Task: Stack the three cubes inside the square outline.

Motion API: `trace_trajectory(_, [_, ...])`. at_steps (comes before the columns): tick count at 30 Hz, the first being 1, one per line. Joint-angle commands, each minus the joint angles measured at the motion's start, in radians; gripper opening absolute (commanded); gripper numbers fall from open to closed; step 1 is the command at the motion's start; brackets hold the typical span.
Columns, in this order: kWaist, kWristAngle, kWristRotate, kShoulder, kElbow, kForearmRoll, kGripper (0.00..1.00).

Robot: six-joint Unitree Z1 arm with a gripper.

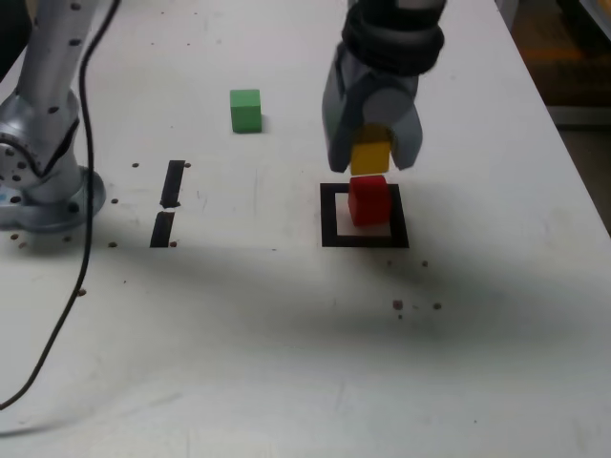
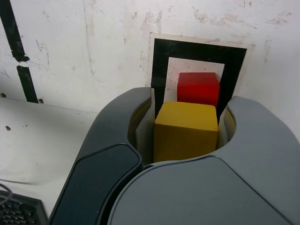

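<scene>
Over on the exterior view's left the green cube [image 1: 245, 110] sat alone on the table [image 1: 286, 334], well apart from the action, waiting its turn. Further right, the gripper [image 1: 371, 157] was clamped on the yellow cube [image 1: 370, 155], hanging just above the red cube [image 1: 368, 199], which sat inside the square outline [image 1: 329, 215], apparently lining up so the stack would land square.

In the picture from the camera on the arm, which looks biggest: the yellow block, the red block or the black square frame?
1. Black square frame, largest.
2. Yellow block.
3. Red block, smallest.
The yellow block is held nearer the camera, so it may only look bigger than the red one.
</scene>
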Motion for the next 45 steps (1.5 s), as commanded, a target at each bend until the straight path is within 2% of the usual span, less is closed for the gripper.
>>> trace_trajectory(1, [-0.002,0.002,-0.001,0.014,-0.007,-0.003,0.25])
trace_trajectory(23, [0.000,0.016,0.006,0.077,0.005,-0.039,0.27])
trace_trajectory(28, [0.000,0.011,0.005,0.080,0.002,-0.040,0.31])
trace_trajectory(34, [0.000,0.000,0.003,0.080,0.011,-0.035,0.45])
trace_trajectory(45, [0.000,0.001,0.002,0.070,0.004,-0.024,0.91])
